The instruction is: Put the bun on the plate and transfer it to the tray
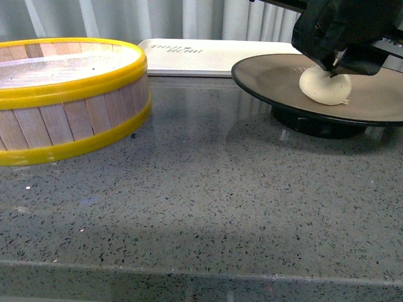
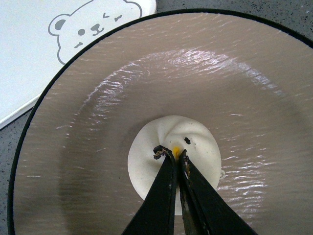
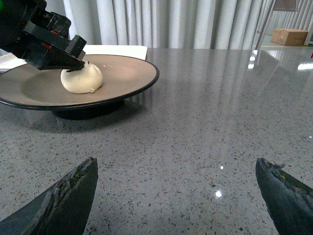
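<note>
The cream-white bun [image 1: 324,87] rests on the tan-brown, black-rimmed plate [image 1: 271,78] at the right of the counter. My left gripper [image 1: 334,63] comes down on it from above and is shut on its pinched top. In the left wrist view the black fingertips [image 2: 166,159] pinch the bun [image 2: 146,156] near the plate's [image 2: 98,122] middle. The cream-white tray [image 1: 208,55] lies flat behind the plate. In the right wrist view my right gripper [image 3: 178,169] is open above bare counter, well away from the plate [image 3: 127,73] and the bun [image 3: 80,81].
A wooden steamer basket [image 1: 69,94] with yellow rims stands at the left. The tray shows a bear drawing [image 2: 90,27] at one end. Grey speckled counter [image 1: 208,201] spreads in front. Curtains hang behind, and a cardboard box [image 3: 291,35] sits far off.
</note>
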Controlling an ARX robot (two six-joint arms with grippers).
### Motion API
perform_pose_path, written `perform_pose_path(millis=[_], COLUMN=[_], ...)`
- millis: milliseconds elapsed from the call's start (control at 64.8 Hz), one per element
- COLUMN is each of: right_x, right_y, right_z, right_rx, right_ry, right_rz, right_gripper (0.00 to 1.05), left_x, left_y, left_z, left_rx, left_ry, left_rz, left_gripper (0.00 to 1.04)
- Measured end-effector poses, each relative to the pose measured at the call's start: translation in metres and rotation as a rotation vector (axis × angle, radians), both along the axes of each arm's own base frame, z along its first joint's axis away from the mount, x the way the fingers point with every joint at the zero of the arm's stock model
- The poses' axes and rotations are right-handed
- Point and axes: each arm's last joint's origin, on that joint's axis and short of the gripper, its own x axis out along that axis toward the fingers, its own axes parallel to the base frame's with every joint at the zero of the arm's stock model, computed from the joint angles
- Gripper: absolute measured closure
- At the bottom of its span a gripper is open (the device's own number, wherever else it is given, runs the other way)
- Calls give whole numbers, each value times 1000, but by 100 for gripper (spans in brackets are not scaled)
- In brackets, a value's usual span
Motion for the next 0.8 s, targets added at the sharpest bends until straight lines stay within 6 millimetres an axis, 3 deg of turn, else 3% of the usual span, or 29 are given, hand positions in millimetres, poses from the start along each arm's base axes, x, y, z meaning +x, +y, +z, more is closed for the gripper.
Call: perform_pose_path(millis=[401,602,803], right_x=[0,0,0], right_y=[0,0,0], right_z=[0,0,0], right_rx=[0,0,0], right_ry=[0,0,0], right_rz=[0,0,0], right_gripper=[8,8,8], left_x=[1,-4,-28], left_y=[1,16,56], left_z=[10,41,90], left_rx=[-32,-89,-206], left_ry=[-4,-50,-203], left_rz=[2,4,10], left_gripper=[40,8,7])
